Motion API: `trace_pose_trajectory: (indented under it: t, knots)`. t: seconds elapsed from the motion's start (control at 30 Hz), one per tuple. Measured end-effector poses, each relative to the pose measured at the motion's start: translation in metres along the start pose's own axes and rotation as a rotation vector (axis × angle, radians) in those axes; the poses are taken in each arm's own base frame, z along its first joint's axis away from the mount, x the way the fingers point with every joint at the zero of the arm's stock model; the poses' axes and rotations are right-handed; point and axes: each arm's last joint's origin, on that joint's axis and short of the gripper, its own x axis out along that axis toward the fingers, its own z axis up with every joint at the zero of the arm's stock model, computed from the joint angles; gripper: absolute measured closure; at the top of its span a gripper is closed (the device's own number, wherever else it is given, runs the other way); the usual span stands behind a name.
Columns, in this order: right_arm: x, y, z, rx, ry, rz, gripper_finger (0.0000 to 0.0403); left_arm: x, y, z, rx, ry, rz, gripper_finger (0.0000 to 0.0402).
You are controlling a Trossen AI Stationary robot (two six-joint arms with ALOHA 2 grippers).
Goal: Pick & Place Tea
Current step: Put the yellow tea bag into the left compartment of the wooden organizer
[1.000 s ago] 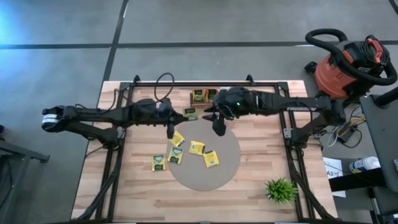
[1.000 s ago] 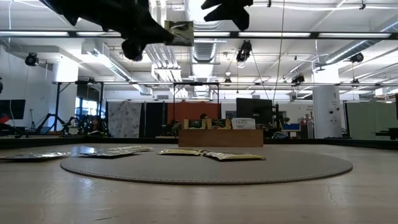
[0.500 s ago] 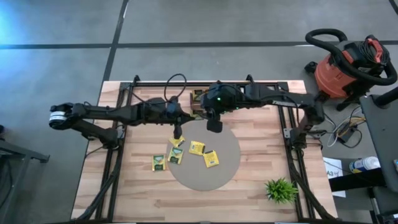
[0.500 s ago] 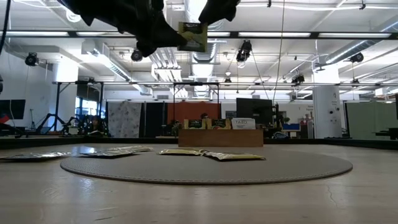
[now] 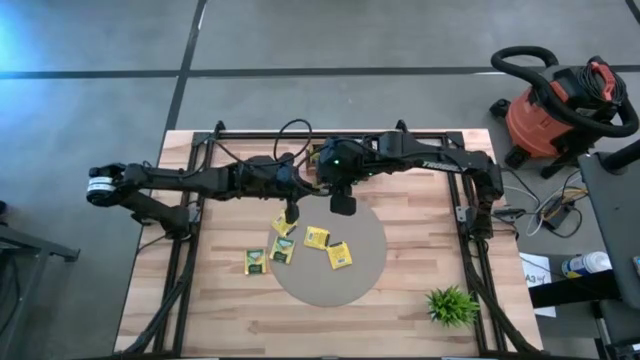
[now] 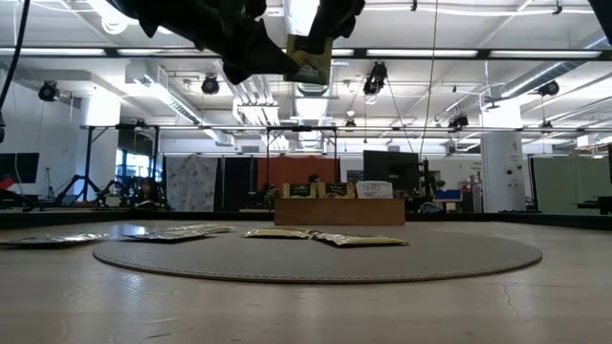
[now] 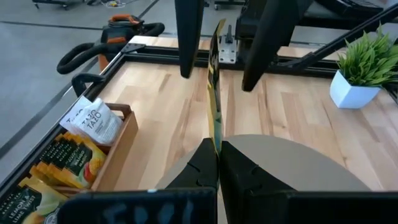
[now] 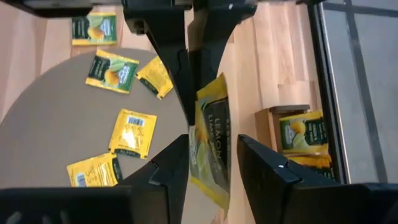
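A yellow tea packet (image 8: 211, 134) is held high above the table, with my left gripper (image 7: 217, 149) shut on it. My right gripper (image 8: 212, 142) is open. It comes slanting down from above, with one finger on each side of the packet. In the left wrist view both of its fingers (image 7: 186, 43) stand apart from the packet (image 7: 214, 81). In the low view the packet (image 6: 308, 59) hangs between the two dark grippers. Several more tea packets (image 5: 317, 237) lie flat on the round grey mat (image 5: 365, 270). My left gripper pinches the packet's near end (image 7: 216, 138) between its two fingertips. It comes nearly level from the table's left. The packet juts out beyond the fingers, standing on edge, and is lifted clear of the table.
A wooden divided tray (image 7: 121, 134) with packets standing in it sits at the table's far side (image 5: 320, 155). A small green plant (image 5: 451, 305) stands at the near right. A red shop vacuum (image 5: 560, 100) is on the floor beyond the table's right edge.
My left gripper has carried the packet toward the table's right and rolled, so the packet now stands on edge. My right gripper has moved toward the table's left and tipped downward, so that its fingers now stand on either side of the packet.
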Motion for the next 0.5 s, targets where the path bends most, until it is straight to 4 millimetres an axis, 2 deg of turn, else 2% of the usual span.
trace_pose_trajectory:
  t: [0.27, 0.5]
  knots:
    - [0.0006, -0.0010, 0.0005, 0.003, -0.004, -0.001, 0.0289, -0.0009, -0.0001, -0.0022, 0.002, 0.007, -0.003, 0.0401]
    - [0.0007, -0.0026, 0.0003, -0.001, -0.005, -0.002, 0.0331, -0.0010, -0.0001, -0.0017, 0.002, 0.002, -0.003, 0.0399]
